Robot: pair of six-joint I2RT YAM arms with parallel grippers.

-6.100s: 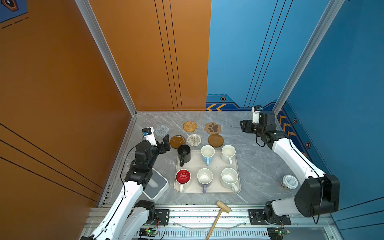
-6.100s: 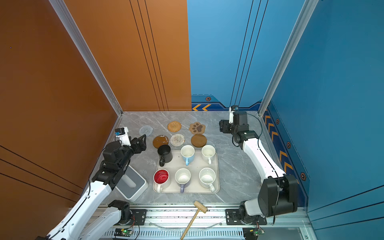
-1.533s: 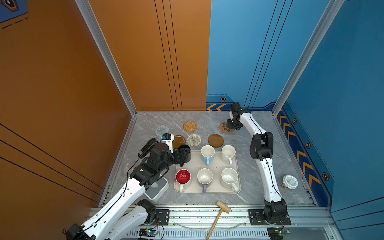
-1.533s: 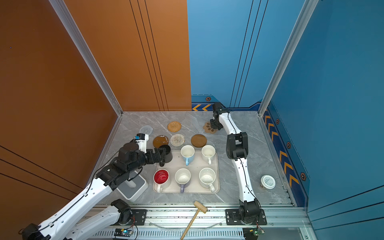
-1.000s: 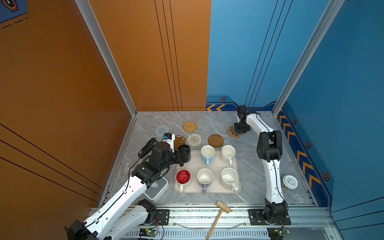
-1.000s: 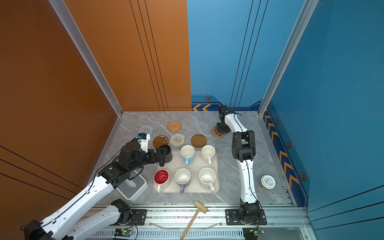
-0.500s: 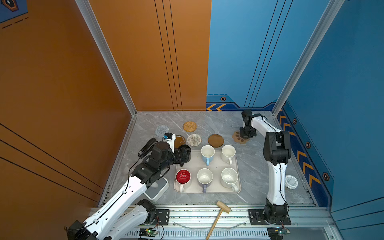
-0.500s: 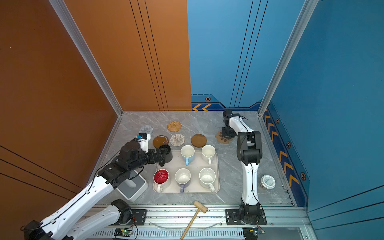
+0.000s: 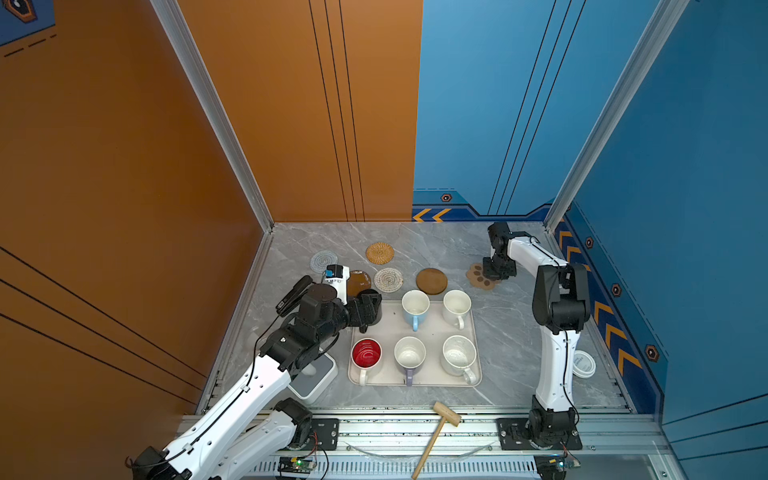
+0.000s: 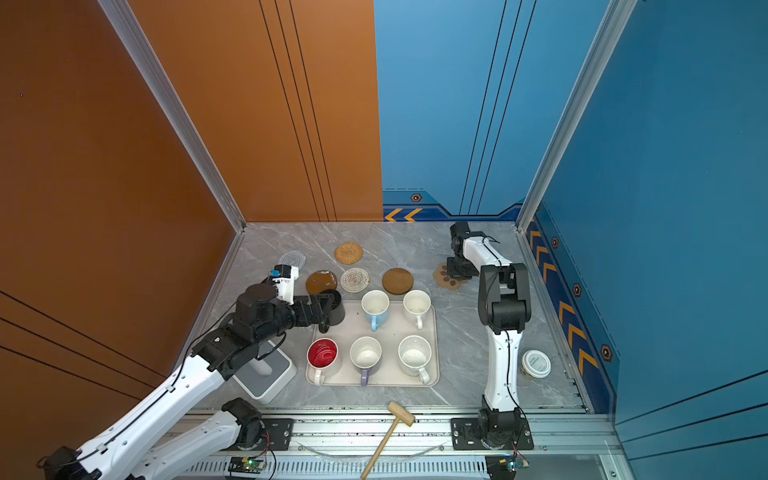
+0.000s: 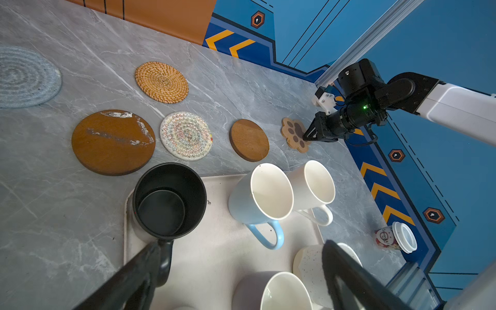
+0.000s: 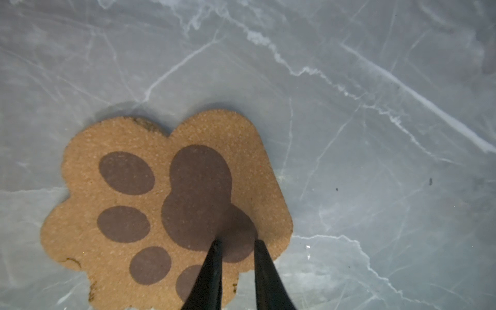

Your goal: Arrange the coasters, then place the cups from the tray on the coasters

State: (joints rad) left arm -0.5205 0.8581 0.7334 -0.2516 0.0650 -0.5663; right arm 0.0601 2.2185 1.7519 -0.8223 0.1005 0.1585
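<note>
Counting six cups (image 9: 414, 306) | six coasters (image 9: 432, 281) | left claw (image 11: 241, 257) open | right claw (image 12: 234, 243) narrowly parted

left end effector (image 9: 365, 309) at black mug (image 9: 371, 306) | right end effector (image 9: 490, 272) on paw coaster (image 9: 478, 279)

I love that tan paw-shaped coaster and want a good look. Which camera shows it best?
The right wrist view: the tan paw-shaped coaster fills it, dark pads sharp. In both top views it is tiny and partly covered. The left wrist view shows it small, slanted.
</note>
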